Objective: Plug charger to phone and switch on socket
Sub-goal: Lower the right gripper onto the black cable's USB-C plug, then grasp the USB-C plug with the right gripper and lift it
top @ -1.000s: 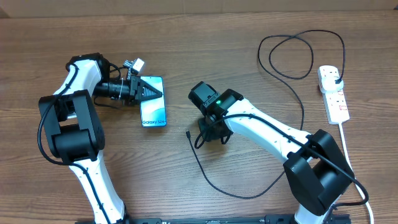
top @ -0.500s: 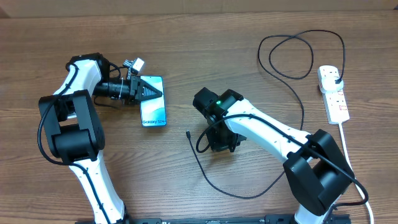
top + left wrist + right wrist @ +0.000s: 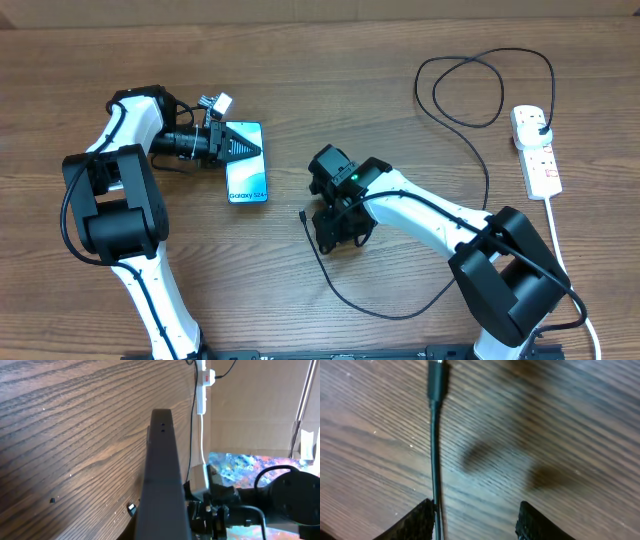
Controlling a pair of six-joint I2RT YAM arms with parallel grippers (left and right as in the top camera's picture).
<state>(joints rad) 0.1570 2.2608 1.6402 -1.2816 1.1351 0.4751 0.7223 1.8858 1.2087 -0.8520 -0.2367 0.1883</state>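
The phone (image 3: 248,180) lies at left centre, its lit screen up. My left gripper (image 3: 238,147) comes in from the left and is shut on its upper end. In the left wrist view the phone (image 3: 162,475) is a dark slab seen edge-on. The charger cable (image 3: 345,295) curves over the table from its plug (image 3: 541,124) in the socket (image 3: 537,155). Its connector tip (image 3: 303,213) rests on the wood right of the phone. My right gripper (image 3: 338,232) hovers just right of that tip, open. In the right wrist view the cable (image 3: 435,455) runs along the inner side of the right gripper's (image 3: 477,522) left finger, with the connector (image 3: 436,382) ahead.
The socket's thick white cord (image 3: 560,250) runs down the right edge of the table. The charger cable makes a loop (image 3: 480,90) at the back right. The socket (image 3: 202,380) with a red switch also shows far off in the left wrist view.
My right gripper has shifted left towards the cable's free end and its jaws have opened wider. The left gripper and phone have not moved.
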